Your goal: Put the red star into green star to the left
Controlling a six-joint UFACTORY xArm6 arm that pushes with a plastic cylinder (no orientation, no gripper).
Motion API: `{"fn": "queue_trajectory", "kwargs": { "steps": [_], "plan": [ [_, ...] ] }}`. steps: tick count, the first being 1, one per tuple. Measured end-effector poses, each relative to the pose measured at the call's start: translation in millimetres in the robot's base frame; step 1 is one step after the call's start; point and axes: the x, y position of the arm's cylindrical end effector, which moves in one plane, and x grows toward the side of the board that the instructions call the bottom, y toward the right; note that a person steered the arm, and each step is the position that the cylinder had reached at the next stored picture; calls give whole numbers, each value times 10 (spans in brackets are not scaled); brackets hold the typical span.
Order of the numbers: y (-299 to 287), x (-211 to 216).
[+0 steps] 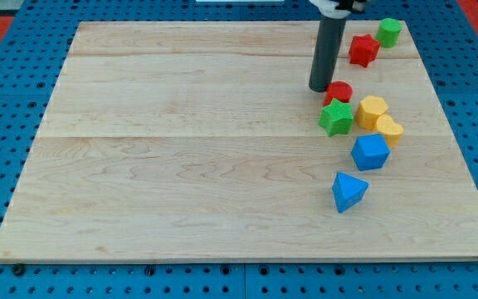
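Note:
The red star [363, 49] lies near the view's top right of the wooden board [181, 166]. The green star [336, 117] lies below it, right of centre, touching a red round block [338, 91] just above it. My tip [319, 88] rests on the board just left of the red round block and above-left of the green star. The red star is up and to the right of my tip, apart from it.
A green block [389, 31] sits right of the red star at the top right. Two yellow blocks [371, 110] [389, 129] lie right of the green star. A blue block [370, 152] and a blue triangular block [348, 191] lie below them.

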Motion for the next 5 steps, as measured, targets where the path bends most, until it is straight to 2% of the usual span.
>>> {"fn": "queue_trajectory", "kwargs": {
  "steps": [1, 2, 4, 5],
  "plan": [
    [-2, 22],
    [416, -314],
    [1173, -355],
    [1298, -592]
  ]
}}
